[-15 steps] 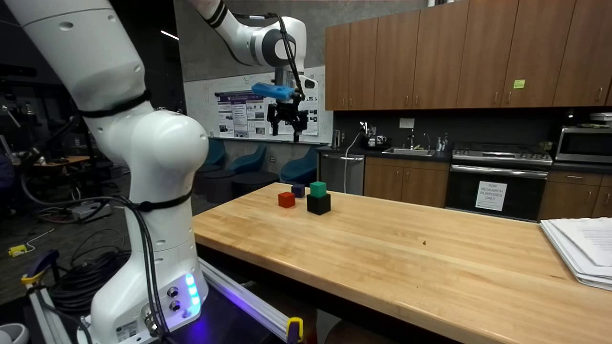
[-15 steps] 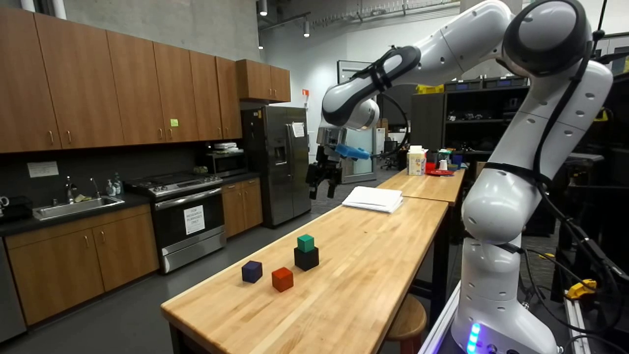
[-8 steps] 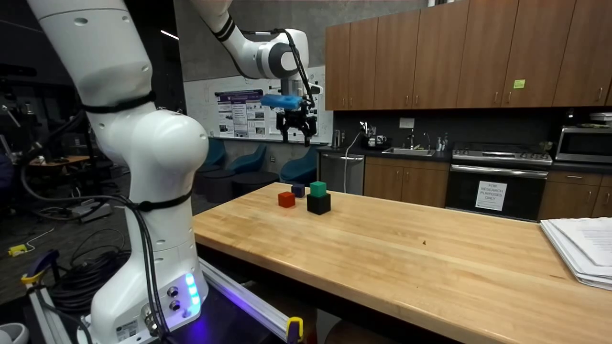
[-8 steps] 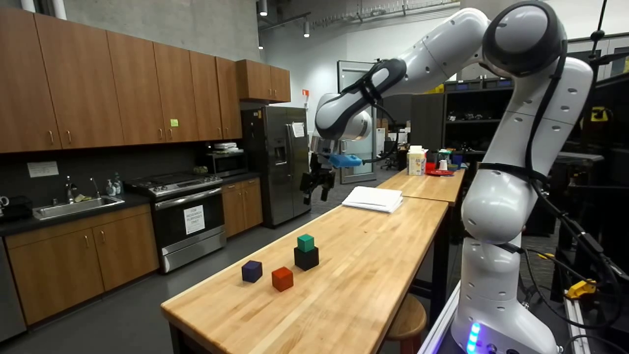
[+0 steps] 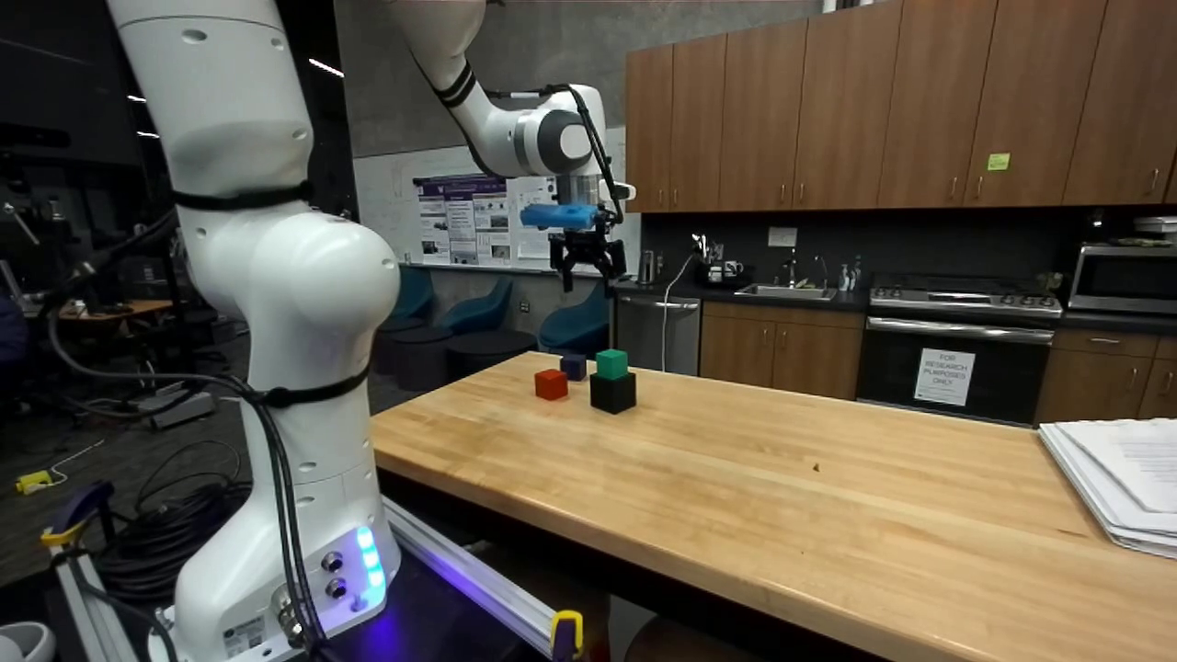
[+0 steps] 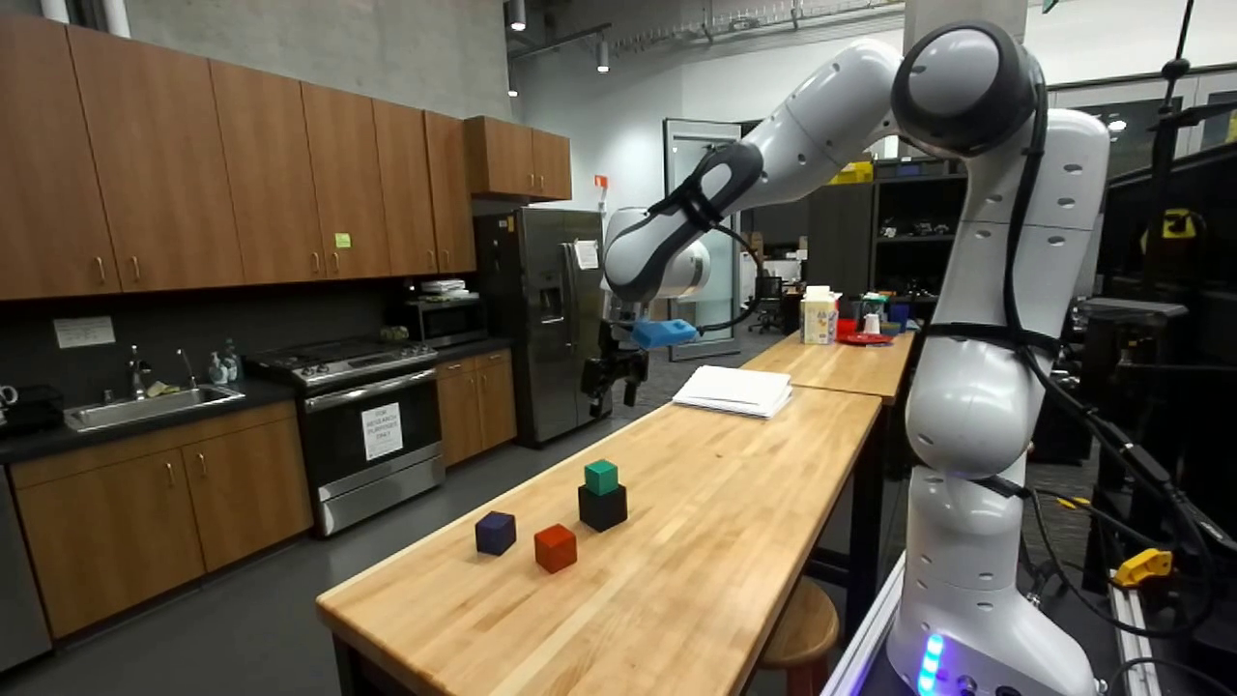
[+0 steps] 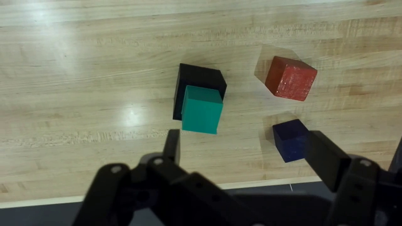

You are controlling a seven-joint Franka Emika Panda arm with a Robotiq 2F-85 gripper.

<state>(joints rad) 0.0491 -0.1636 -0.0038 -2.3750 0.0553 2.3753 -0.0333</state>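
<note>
My gripper (image 7: 243, 138) stands open with nothing between its fingers, in the air above the far part of the wooden table, apart from every block. Below it, a green cube (image 7: 201, 114) rests on a larger black cube (image 7: 201, 73). In the wrist view, one finger (image 7: 172, 147) lies just below the green cube, while the opposite finger covers an edge of the dark blue cube (image 7: 289, 142). A red cube (image 7: 296, 82) sits higher up there. Both exterior views show the gripper (image 5: 588, 276) well above the stacked green cube (image 6: 601, 478) and black cube (image 6: 603, 510).
The wooden table (image 6: 676, 541) has its long edge close to the blue cube (image 6: 496, 534). A stack of white papers (image 6: 734, 391) lies farther along the tabletop. Kitchen counter, stove (image 6: 372, 416) and sink stand behind. A wooden stool (image 6: 802, 628) is beneath the table's near side.
The arm has come down, carrying the gripper lower: rightward in one exterior picture, leftward in the opposite one. Its jaws have stayed open, and the cubes have not moved.
</note>
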